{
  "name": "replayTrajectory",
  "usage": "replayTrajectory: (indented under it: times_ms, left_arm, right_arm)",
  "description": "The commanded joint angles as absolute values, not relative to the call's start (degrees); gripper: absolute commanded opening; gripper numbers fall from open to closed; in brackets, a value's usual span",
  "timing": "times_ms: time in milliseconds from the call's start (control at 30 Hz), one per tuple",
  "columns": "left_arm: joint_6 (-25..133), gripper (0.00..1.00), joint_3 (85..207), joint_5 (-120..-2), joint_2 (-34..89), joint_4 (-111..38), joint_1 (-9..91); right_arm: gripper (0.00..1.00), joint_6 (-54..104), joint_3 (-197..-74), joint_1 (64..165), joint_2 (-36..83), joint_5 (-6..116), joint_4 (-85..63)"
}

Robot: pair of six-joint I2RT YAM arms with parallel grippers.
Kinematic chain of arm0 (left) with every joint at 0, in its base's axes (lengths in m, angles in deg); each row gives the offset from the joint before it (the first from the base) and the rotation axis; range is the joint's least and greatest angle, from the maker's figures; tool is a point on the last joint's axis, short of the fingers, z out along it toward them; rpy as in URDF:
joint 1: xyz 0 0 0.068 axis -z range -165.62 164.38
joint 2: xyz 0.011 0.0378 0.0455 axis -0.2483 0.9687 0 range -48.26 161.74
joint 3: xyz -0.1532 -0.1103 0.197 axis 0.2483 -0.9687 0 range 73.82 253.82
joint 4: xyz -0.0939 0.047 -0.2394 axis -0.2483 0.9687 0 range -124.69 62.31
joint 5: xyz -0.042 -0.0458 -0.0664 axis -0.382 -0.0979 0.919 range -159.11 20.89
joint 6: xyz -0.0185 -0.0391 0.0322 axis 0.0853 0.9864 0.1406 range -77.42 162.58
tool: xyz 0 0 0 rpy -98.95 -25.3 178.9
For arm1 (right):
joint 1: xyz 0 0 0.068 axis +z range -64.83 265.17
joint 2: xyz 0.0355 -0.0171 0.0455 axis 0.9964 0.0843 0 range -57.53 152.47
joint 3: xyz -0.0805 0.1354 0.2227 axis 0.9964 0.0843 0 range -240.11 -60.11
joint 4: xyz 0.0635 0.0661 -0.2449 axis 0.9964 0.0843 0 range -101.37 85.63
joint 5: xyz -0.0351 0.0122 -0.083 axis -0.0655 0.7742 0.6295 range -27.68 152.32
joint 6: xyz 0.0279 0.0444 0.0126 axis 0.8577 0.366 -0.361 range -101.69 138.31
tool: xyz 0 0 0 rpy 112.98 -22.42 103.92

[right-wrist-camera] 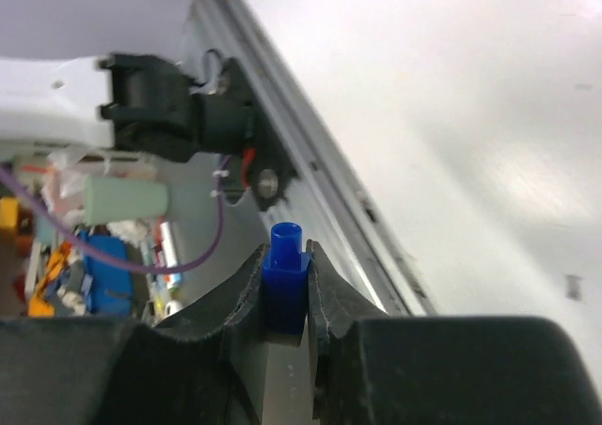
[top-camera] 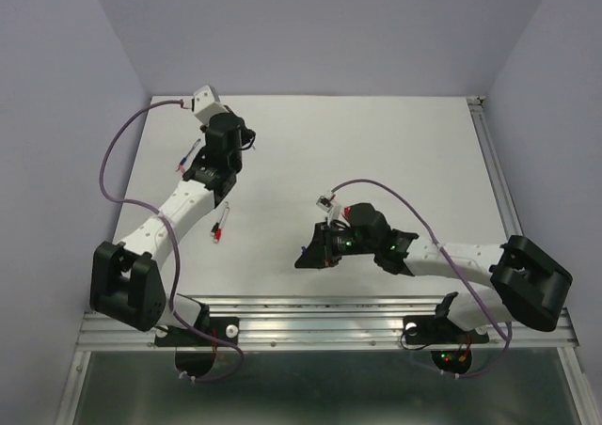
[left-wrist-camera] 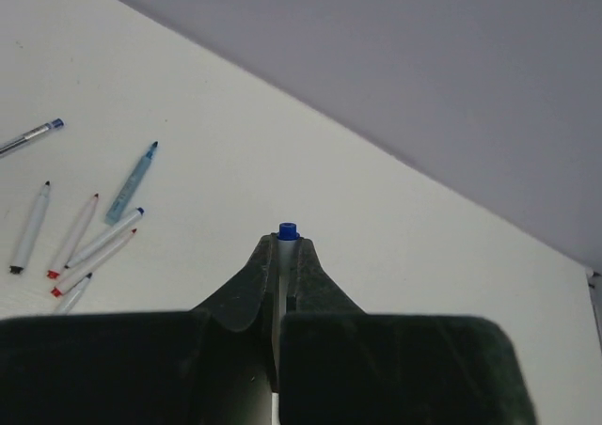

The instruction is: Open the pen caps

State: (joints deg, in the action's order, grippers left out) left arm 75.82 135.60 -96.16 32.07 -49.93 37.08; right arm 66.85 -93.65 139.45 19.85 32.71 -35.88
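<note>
Left gripper (left-wrist-camera: pixel 286 248) is clamped on a blue-tipped whitish pen (left-wrist-camera: pixel 277 298); right gripper (right-wrist-camera: pixel 285 254) pinches a dark blue pen cap (right-wrist-camera: pixel 285 270).

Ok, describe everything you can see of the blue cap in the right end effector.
The blue cap is a short, dark blue tube of glossy-looking plastic, with a narrower stub on its top end. It points along the black fingers of the right end effector, which pinch it on both sides, and its stub pokes out past the fingertips. Its lower end is visible between the fingers. Nothing else visibly touches it.
</note>
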Motion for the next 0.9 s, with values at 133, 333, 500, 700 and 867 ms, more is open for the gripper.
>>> replayTrajectory:
  times_ms: [133,333,500,700,867]
  left_arm:
    - [69.73,0.0,128.24,-86.71,20.58,-34.78,37.05]
    - [72.37,0.0,119.97,-81.24,15.55,-36.01,37.05]
    - [72.73,0.0,120.14,-84.31,15.19,-33.47,37.05]
    - [73.26,0.0,120.32,-87.48,15.98,-31.97,37.05]
    - [73.43,0.0,121.19,-89.94,17.12,-30.56,37.05]
  right_arm:
    - [0.01,56.2,-106.67,133.51,23.05,70.86,-2.98]
    - [0.07,54.52,-109.86,132.54,28.86,78.13,1.64]
    - [0.1,55.05,-110.04,131.75,31.85,80.59,2.08]
    - [0.17,54.7,-110.48,131.66,34.31,81.21,3.05]
    - [0.29,54.87,-110.65,131.66,34.23,82.53,4.36]
